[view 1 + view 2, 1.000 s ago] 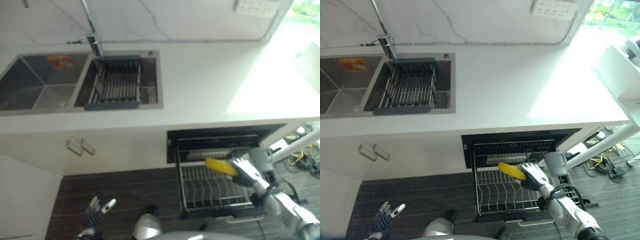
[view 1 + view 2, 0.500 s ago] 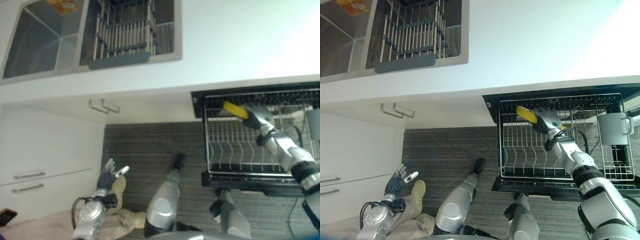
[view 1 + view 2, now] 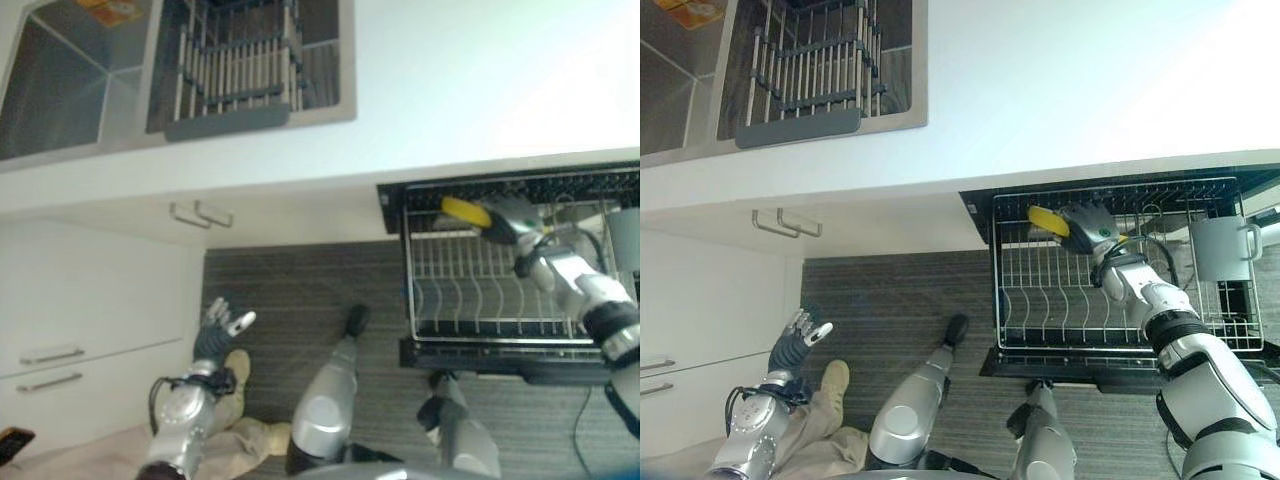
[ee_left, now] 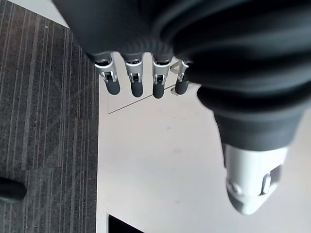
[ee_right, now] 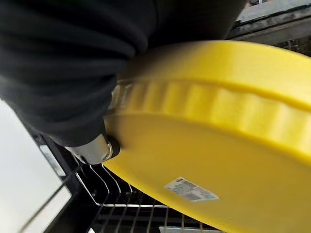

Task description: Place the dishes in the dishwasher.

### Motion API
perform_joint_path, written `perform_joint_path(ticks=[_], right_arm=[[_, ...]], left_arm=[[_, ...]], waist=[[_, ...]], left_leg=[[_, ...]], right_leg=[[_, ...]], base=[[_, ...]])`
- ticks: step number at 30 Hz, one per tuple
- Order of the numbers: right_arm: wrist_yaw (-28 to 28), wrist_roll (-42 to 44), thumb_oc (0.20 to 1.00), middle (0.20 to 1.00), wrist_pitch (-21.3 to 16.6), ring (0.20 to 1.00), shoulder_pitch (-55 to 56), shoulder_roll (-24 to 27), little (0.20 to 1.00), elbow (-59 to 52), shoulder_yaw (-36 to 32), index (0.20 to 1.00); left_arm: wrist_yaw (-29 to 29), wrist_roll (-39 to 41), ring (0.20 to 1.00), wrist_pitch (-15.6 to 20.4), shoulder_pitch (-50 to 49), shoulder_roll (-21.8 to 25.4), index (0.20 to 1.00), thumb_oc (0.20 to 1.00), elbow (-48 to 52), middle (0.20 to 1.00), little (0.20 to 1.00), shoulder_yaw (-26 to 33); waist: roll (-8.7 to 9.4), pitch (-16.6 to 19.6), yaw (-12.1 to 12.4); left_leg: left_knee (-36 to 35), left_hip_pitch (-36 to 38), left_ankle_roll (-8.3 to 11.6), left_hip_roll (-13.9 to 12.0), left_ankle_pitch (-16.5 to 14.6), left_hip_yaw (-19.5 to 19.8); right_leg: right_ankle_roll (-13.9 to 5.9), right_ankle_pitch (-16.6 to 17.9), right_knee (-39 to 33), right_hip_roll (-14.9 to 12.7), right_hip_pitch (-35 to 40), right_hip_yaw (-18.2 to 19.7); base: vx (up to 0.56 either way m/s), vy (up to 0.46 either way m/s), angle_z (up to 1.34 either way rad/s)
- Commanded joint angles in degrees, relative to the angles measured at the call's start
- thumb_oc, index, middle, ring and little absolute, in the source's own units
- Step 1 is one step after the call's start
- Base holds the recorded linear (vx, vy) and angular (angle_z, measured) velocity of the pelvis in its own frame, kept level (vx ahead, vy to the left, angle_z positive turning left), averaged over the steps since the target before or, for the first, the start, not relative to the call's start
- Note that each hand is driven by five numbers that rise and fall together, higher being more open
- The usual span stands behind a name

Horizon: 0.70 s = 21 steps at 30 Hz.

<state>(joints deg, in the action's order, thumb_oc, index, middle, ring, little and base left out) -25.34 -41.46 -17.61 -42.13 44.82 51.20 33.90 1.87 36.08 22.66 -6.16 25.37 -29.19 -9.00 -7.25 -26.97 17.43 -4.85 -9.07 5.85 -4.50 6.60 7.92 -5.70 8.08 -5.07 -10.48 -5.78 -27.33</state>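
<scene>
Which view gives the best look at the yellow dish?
The right wrist view: the yellow dish shows closest there, its underside and rim clear, gripped by the right hand. Both eye views show it small, over the rear of the dishwasher rack. The left wrist view faces cabinet and floor.

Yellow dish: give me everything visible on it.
The yellow dish is a round, shallow piece that looks like plastic, with a fluted rim and a small white label on its underside. The right hand grips it, tilted, over the back of the pulled-out dishwasher rack; not yet slotted between the tines.
</scene>
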Motion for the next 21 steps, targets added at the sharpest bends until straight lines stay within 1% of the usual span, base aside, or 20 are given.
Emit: perform_joint_path(ticks=[1,2,3,4,5,7,8,9,13,14,16,18,21], right_arm=[[1.2,-8.7,0.200,0.200,3.9,0.200,-1.0,1.2,0.200,5.0,7.3,0.200],[1.0,-10.7,0.200,0.200,4.2,0.200,-1.2,1.0,0.200,5.0,7.9,0.200],[0.7,-15.5,0.200,0.200,5.2,0.200,-1.5,0.9,0.200,4.9,9.5,0.200],[0.9,-18.2,0.200,0.200,5.8,0.200,-1.6,0.7,0.200,4.9,10.7,0.200],[0.2,-18.0,0.200,0.200,6.7,0.200,-1.3,0.4,0.200,4.9,11.8,0.200],[-0.6,-15.7,0.200,0.200,8.2,0.200,-0.4,-0.7,0.200,5.1,11.8,0.200],[0.7,-12.1,0.476,0.476,8.6,0.476,0.1,-1.4,0.476,5.1,11.4,0.476],[1.6,-11.9,1.000,1.000,8.5,1.000,0.5,-1.9,1.000,5.3,11.0,1.000],[6.3,-4.4,1.000,1.000,9.6,1.000,3.2,-4.9,1.000,6.2,8.6,1.000],[6.4,-0.9,1.000,1.000,9.3,1.000,3.6,-5.4,1.000,6.5,7.4,1.000],[7.9,1.4,1.000,1.000,8.5,1.000,4.1,-6.2,1.000,6.7,5.5,1.000],[9.7,3.7,1.000,1.000,8.5,1.000,4.9,-7.2,1.000,6.9,3.6,1.000],[10.1,6.4,1.000,1.000,8.7,1.000,5.9,-8.4,1.000,6.9,2.0,1.000]], left_arm=[[-1.2,1.9,1.000,3.6,0.0,3.7,1.000,1.000,-0.3,1.000,1.000,-1.1],[-1.2,2.0,1.000,3.8,0.1,3.8,1.000,1.000,-0.4,1.000,1.000,-1.1],[-1.2,2.0,1.000,4.2,0.2,3.9,1.000,1.000,-0.6,1.000,1.000,-1.1],[-1.2,1.9,1.000,4.4,0.3,3.8,1.000,1.000,-0.7,1.000,1.000,-1.0],[-1.1,1.8,1.000,5.1,0.3,3.7,1.000,1.000,-0.9,1.000,1.000,-1.0],[-1.1,2.0,1.000,5.2,0.6,3.4,1.000,1.000,-0.9,1.000,1.000,-0.8],[-1.1,1.8,1.000,5.1,0.6,3.2,1.000,1.000,-0.9,1.000,1.000,-0.7],[-1.0,1.6,1.000,5.0,0.8,3.0,1.000,1.000,-1.1,1.000,1.000,-0.5],[-0.5,0.8,1.000,4.0,1.4,2.7,1.000,1.000,-1.5,1.000,1.000,-0.1],[-0.3,0.4,1.000,3.9,1.4,2.5,1.000,1.000,-1.6,1.000,1.000,0.0],[-0.5,0.0,1.000,3.3,1.5,2.4,1.000,1.000,-1.2,1.000,1.000,-0.1],[-0.7,-0.5,1.000,3.0,1.8,2.3,1.000,1.000,-1.2,1.000,1.000,-0.2],[-1.4,-0.8,1.000,2.1,2.6,2.3,1.000,1.000,-1.0,1.000,1.000,-0.3]], waist=[[2.22,2.2,1.8],[2.32,2.2,1.8],[2.48,2.2,2.1],[2.58,2.2,2.2],[2.66,2.2,2.4],[2.65,2.2,2.4],[2.72,2.2,2.3],[2.81,2.2,2.2],[3.26,2.2,1.8],[3.41,2.2,1.7],[3.63,2.4,1.4],[4.03,2.6,1.0],[4.62,2.9,0.4]], left_leg=[[0.1,-1.2,0.14,-1.8,-3.7,-5.1],[0.2,-1.2,0.15,-1.8,-3.6,-5.1],[0.2,-1.2,0.14,-1.8,-3.7,-5.1],[0.2,-1.2,0.11,-1.8,-3.6,-5.1],[0.1,-1.3,0.07,-1.8,-3.6,-5.0],[0.1,-1.5,0.04,-1.7,-3.4,-5.0],[0.1,-1.5,0.07,-1.7,-3.5,-5.1],[0.1,-1.5,0.15,-1.8,-3.5,-5.3],[0.1,-1.2,0.11,-1.9,-3.7,-5.5],[0.2,-1.0,0.13,-2.0,-3.8,-5.6],[0.1,-0.8,0.25,-2.1,-3.9,-5.8],[0.2,-0.6,0.19,-2.2,-3.8,-6.0],[0.3,-0.1,0.10,-2.4,-4.0,-6.3]], right_leg=[[-5.73,-5.4,7.0,-6.0,-1.7,2.0],[-5.76,-5.4,7.0,-6.0,-1.7,1.9],[-5.83,-5.4,7.0,-5.9,-1.6,1.7],[-5.81,-5.5,6.9,-5.8,-1.6,1.6],[-5.73,-5.5,6.8,-5.7,-1.5,1.5],[-5.76,-5.4,6.7,-5.6,-1.5,1.5],[-5.79,-5.4,6.6,-5.6,-1.5,1.5],[-5.80,-5.4,6.5,-5.6,-1.5,1.5],[-5.62,-5.4,6.4,-5.3,-1.3,1.8],[-5.55,-5.4,6.3,-5.2,-1.1,1.9],[-5.43,-5.4,6.1,-4.9,-0.9,2.2],[-5.38,-5.1,6.1,-4.9,-0.8,2.4],[-5.31,-5.1,6.1,-4.7,-0.5,2.8]], base=[[-0.01,-0.053,0.00],[-0.01,-0.045,0.00],[0.00,-0.046,0.00],[0.00,-0.056,0.00],[0.00,-0.041,0.00],[0.00,0.000,0.00],[0.00,0.000,0.00],[0.00,0.000,0.00],[0.00,0.000,0.00],[0.00,0.000,0.00],[0.00,0.003,-0.02],[0.00,0.014,-0.05],[0.01,0.012,-0.03]])
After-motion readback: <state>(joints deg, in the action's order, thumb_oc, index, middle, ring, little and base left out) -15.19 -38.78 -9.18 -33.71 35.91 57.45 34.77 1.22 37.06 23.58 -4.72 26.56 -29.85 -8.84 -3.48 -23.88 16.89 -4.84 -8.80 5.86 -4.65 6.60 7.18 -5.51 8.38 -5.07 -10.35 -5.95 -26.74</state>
